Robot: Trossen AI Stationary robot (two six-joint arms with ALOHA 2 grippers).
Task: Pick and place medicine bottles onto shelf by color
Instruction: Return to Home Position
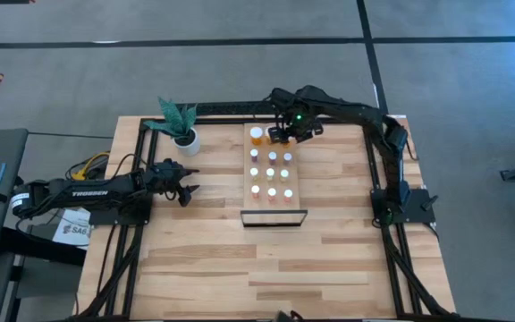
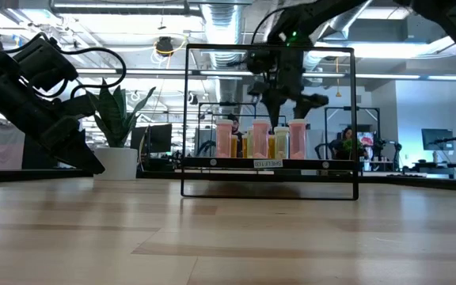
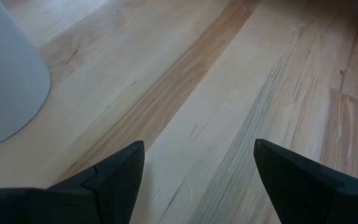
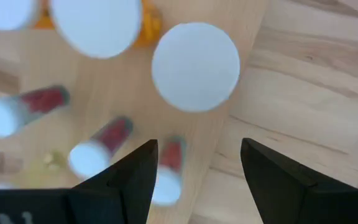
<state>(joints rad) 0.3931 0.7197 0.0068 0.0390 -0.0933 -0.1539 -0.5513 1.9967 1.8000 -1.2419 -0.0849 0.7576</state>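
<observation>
On the plank table (image 1: 204,259), toward its far edge and a little right of the middle: the shelf (image 1: 264,202), long side running from near to far, with the thin black frame (image 1: 275,216) at the near end. On the shelf, the medicine bottles (image 1: 271,173), all upright with white caps, set in rows of three. In the far row, the larger orange bottles (image 4: 196,66). One large orange bottle (image 1: 256,134) open to see at the far left corner of the shelf, the others under the arm in the high view. Nearer, three rows of small bottles (image 1: 271,157). Nearest row (image 2: 260,141) pale pink in the low view, with yellowish ones behind.

Right gripper (image 1: 282,134) above the far end of the shelf, over the larger orange bottles and higher than their caps. Its fingers (image 4: 129,180) spread apart, released, nothing between them, touching no bottle.

Left gripper (image 1: 190,185) over bare table on the left, well apart from the shelf, on the near side of the white pot (image 1: 187,141) with a green plant (image 1: 175,114). Its fingers (image 3: 114,177) also wide apart and empty, only wood planks visible between them, with the pot wall close by at one side.
</observation>
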